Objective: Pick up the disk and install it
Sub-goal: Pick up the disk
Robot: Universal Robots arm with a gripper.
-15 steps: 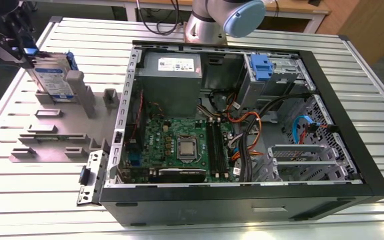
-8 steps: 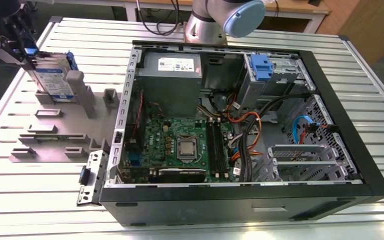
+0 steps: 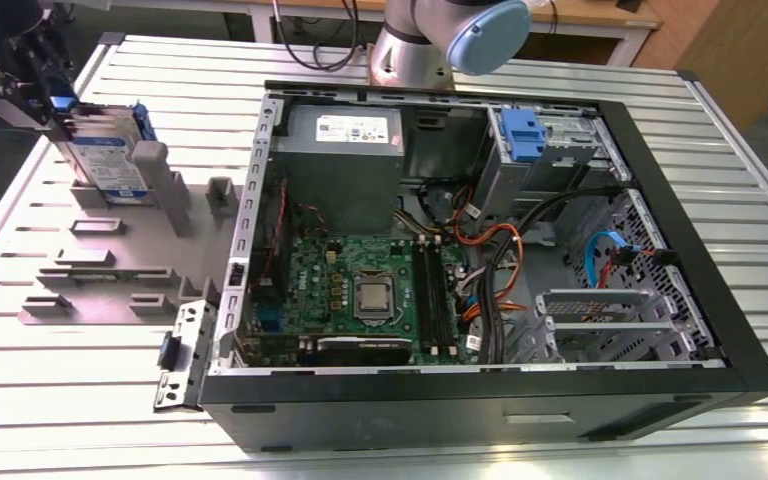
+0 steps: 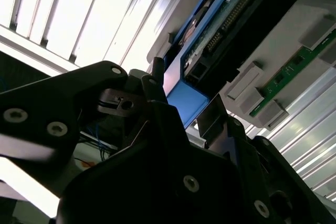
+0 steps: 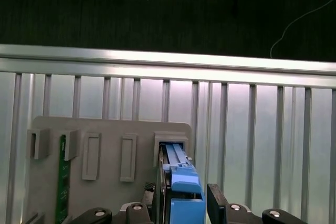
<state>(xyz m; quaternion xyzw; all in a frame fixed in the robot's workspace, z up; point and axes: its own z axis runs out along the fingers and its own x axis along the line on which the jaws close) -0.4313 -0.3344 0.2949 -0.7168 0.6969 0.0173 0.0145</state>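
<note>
Standing disk [image 3: 107, 160] in grey holder [image 3: 137, 255], ribbed metal table [image 3: 77, 400]

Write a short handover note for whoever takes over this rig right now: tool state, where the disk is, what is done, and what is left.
Tool: at the upper end of the disk, by its blue carrier. The views do not settle whether it grips.
Disk: upright in a slot of the grey holder, at the exterior view's left, outside the open computer case.
Done: the tool is in place at the disk.
Left: the disk is not yet lifted out of the holder or installed in the case.
</note>
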